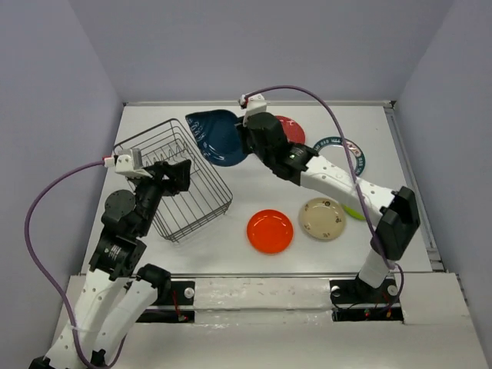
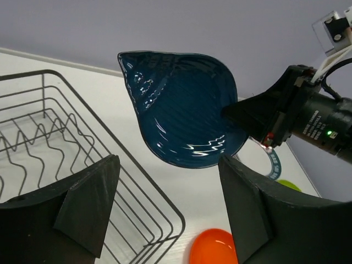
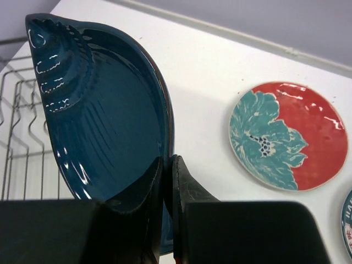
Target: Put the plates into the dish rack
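A tabletop seen from above, with two robot arms at its near edge. The right gripper is clenched on the right-hand rim of the dark blue teardrop plate and holds it in the air, clear of the table. The plate hangs just beyond the far right corner of the dish rack, so the rack lies to the gripper's left and a little nearer. The plate is held hollow face up, pointed end to the left and aimed away from the gripper. The rack sits at a slant, its long side running from far left to near right, with zigzag divider prongs along its floor. The left gripper hovers over the rack, jaws apart and empty. It is the nearer arm to the rack, but the right arm carries the plate, which probably has to travel left and down between the prongs. The other plates lie flat on the table to the right, among them the orange plate and the red plate.
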